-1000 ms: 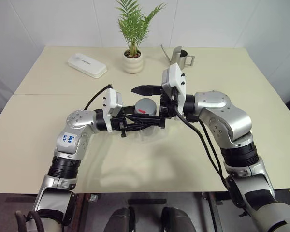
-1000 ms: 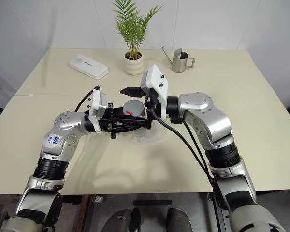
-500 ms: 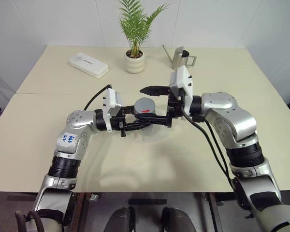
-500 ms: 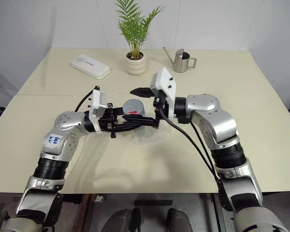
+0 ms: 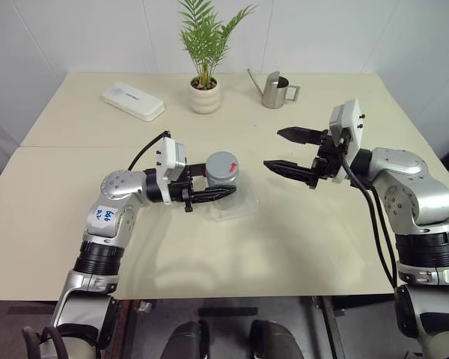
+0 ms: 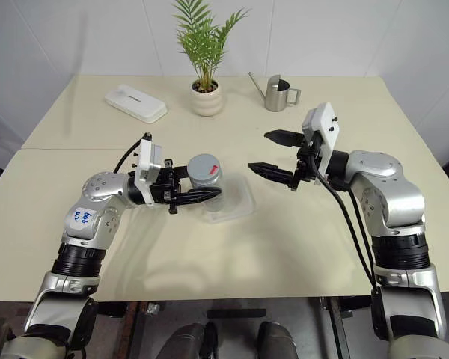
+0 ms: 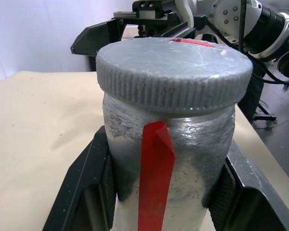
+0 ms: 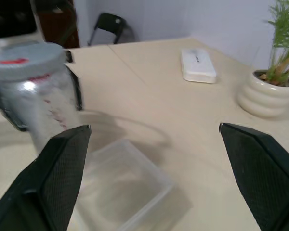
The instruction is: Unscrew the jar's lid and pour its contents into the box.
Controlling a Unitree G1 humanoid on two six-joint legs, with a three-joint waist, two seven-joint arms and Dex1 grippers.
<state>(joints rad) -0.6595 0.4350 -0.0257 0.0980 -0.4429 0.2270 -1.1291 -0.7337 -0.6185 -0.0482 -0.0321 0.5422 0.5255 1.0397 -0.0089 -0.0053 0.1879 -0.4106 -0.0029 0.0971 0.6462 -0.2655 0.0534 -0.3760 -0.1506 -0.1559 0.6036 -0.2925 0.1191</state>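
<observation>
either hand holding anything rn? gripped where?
Left hand clamps the jar by its body, below the lid. Right hand is open, holding nothing.

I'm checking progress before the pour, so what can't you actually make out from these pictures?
- The contents: in the left wrist view the jar has shiny clouded walls, so nothing inside shows.
- Whether the lid is loosened: no view shows its thread.
- The jar's base: cut off by the left wrist view's edge and flanked by the left gripper's fingers.
- The box: in the eye views its far left part is hidden behind the jar and the left gripper's finger.
</observation>
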